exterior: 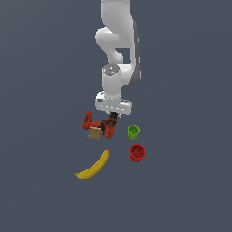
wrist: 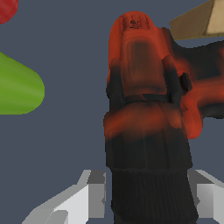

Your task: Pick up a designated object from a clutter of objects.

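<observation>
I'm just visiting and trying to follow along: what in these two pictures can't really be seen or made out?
- Gripper: the exterior view is too small to show contact; the wrist view's edge crops the fingers flanking the drill.
- Tan block: only a corner shows in the wrist view.
- Green cup and red cup: cropped in the wrist view.
- Banana: absent from the wrist view.

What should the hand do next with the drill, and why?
Probably close the hand on the drill. In the wrist view a finger sits on each side of the drill's dark end, and the exterior view shows the hand low over it, so it looks set to grasp.
</observation>
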### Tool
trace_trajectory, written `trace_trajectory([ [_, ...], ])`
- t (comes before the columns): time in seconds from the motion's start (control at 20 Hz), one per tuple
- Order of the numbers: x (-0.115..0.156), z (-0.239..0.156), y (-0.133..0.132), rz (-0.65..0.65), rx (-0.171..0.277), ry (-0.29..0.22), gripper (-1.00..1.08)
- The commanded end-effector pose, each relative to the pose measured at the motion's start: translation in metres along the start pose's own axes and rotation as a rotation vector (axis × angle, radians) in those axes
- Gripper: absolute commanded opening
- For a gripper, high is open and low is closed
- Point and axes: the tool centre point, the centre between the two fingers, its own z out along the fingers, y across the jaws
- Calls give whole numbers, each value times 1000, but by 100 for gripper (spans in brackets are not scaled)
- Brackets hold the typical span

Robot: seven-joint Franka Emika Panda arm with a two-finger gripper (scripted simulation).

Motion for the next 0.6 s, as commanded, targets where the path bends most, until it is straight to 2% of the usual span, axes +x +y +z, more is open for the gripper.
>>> trace_trajectory([
  [0.0,1,-15,-3,0,1,6,-100],
  [0.55,-7,-94,-15,1,-3,6,-100],
])
